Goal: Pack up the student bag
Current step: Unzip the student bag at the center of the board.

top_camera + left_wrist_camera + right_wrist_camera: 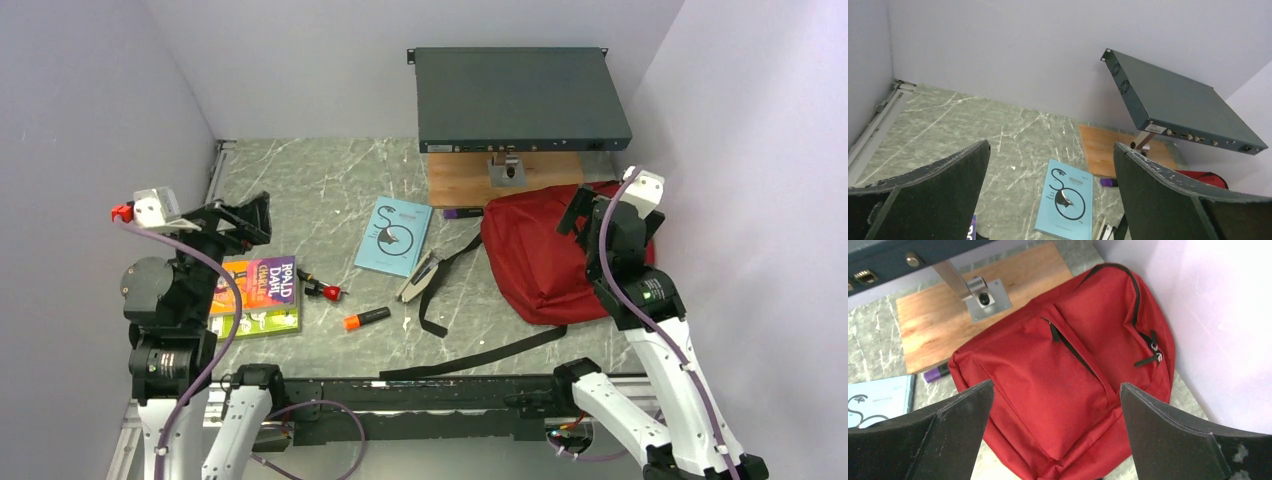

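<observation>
1. Two arms seen from above: student bag (545, 255) flat at right, right gripper (588, 212) hovering over it.
2. Left wrist: left gripper (1050, 147) spread wide, gripping nothing, left of blue booklet (1066, 202).
3. Right wrist: fingers (938, 440) parted wide over student bag.

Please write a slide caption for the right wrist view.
Open right gripper poised over the red student bag, which lies beside a wooden board.

The colourful book (262, 297) on the table reads ROALD DAHL
</observation>
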You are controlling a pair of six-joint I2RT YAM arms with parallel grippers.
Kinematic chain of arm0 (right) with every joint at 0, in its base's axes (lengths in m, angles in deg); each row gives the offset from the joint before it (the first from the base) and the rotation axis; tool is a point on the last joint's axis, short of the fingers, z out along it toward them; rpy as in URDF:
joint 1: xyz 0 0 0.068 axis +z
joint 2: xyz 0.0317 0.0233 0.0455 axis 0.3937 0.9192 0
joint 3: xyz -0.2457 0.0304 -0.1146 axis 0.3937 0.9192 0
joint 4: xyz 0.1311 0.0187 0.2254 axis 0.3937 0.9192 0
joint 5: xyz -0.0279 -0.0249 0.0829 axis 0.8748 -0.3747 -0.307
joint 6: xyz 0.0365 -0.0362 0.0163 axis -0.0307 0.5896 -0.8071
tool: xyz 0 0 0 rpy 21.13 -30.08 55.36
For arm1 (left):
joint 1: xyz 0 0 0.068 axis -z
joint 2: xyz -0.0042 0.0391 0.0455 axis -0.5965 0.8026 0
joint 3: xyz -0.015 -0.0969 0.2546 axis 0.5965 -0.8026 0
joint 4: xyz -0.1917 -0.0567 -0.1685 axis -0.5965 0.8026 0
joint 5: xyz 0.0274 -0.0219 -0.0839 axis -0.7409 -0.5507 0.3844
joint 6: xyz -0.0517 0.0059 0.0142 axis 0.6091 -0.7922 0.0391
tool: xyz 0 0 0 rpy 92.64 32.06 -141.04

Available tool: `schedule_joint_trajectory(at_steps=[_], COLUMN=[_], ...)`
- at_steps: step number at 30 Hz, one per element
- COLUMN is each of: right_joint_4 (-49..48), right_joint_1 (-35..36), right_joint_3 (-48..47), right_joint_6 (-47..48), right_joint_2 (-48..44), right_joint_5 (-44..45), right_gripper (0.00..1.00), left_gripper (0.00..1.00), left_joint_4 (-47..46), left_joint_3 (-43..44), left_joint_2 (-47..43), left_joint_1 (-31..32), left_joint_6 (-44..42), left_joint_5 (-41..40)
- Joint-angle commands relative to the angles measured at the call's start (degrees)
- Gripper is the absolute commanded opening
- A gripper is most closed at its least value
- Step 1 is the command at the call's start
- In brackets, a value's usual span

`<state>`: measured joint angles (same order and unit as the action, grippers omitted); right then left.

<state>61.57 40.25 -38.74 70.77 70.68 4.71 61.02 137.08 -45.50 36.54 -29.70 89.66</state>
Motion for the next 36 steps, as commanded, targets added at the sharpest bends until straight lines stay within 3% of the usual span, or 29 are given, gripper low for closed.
schedule_joint_trajectory(at_steps=[1,7,14,18,21,24,27,32,36], right_joint_4=[0.26,-7.95,-16.7,-19.26,-16.92,-14.5,-14.29,-14.41,-17.28], right_joint_1=[-0.1,-0.1,-3.93,-12.2,-13.93,-14.42,-14.42,-13.76,-6.24], right_joint_3=[1.7,11.45,20.69,24.08,24.42,24.69,26.47,28.84,31.43], right_joint_6=[-4.36,-1.49,-5.6,-8.75,-11.6,-13.78,-13.57,-10.86,-13.64], right_joint_2=[-0.36,-0.16,5.27,8.04,10.21,11.52,11.59,11.73,10.91], right_joint_5=[0.89,-9.25,-17.54,-26.39,-24.73,-22.91,-25.29,-43.21,-50.43], right_gripper=[1.0,1.0,1.0,1.0,1.0,1.0,1.0,1.0,1.0], left_gripper=[0.99,0.99,0.99,0.99,0.99,0.99,0.99,0.99,0.98], left_joint_4=[-2.69,-2.83,1.19,-0.48,-6.69,-13.53,-16.73,-23.15,-30.78], left_joint_3=[-0.29,-1.53,-2.82,-7.58,-14.22,-20.82,-24.52,-26.41,-26.45], left_joint_2=[2.29,5.38,9.06,11.18,12.05,12.63,14.1,21.45,29.76], left_joint_1=[-0.28,-0.28,-0.28,-0.28,0.47,5.12,13.17,27.66,35.53], left_joint_6=[-0.77,-1.08,-1.38,3.18,9.87,15.66,17.67,20.59,23.65], left_joint_5=[5.15,16.52,23.74,30.36,36.83,38.94,34.85,26.88,23.96])
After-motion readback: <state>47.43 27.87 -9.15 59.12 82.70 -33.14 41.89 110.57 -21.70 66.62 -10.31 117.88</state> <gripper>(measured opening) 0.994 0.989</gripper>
